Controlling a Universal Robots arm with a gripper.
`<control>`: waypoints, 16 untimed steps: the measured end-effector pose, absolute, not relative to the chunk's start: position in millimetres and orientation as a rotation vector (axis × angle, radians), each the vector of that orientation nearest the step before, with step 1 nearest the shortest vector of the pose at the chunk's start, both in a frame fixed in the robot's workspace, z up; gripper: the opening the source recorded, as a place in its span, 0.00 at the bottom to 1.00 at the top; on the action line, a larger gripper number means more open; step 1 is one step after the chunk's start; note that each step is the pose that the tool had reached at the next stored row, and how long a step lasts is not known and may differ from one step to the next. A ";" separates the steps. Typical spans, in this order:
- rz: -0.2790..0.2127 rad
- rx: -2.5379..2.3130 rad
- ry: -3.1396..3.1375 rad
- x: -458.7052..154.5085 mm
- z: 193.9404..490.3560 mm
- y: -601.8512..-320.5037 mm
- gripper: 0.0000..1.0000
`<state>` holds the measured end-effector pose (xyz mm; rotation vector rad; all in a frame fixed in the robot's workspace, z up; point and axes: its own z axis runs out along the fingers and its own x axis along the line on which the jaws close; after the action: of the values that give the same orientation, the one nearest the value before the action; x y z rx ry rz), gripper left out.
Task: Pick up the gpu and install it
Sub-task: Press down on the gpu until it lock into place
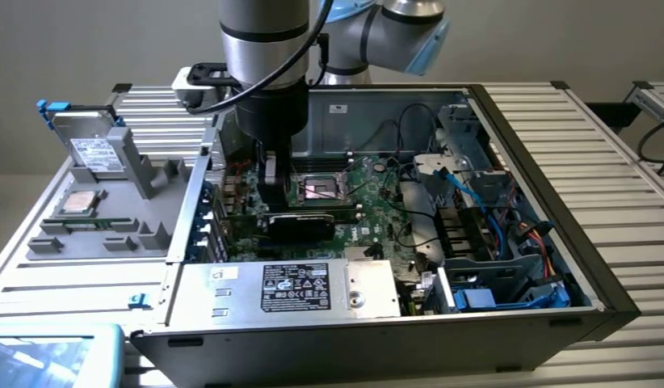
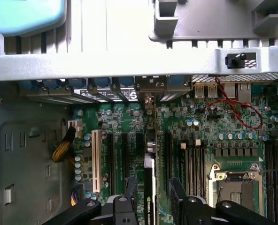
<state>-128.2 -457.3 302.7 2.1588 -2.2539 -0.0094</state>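
Observation:
The gpu stands on edge across the green motherboard inside the open computer case, its black cooler facing the front. In the wrist view the gpu is seen edge-on, running up to its silver bracket at the case's rear wall. My gripper reaches down from the arm right over the card. My gripper is open and straddles the card. One finger is close beside the card, and the other finger stands a small gap away.
An empty CPU socket lies just beside the card. The power supply fills the case's front and cables crowd the exterior view's right. Outside, on the left, a grey fixture holds a drive and a CPU.

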 end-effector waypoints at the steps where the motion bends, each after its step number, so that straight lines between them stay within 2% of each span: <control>1: -0.009 2.159 -2.254 -128.2 302.7 -457.3 0.41; 4: -0.009 2.159 -2.254 -128.2 302.7 -457.3 0.39; 6: -0.009 2.159 -2.254 -128.2 302.7 -457.3 0.27; 7: -0.009 2.159 -2.254 -128.2 302.7 -457.3 0.27; 9: -0.009 2.159 -2.254 -128.2 302.7 -457.3 0.15; 16: 0.000 2.156 -2.251 -138.5 298.3 -457.2 0.12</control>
<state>-138.5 -457.2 298.3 2.1560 -2.2509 0.0000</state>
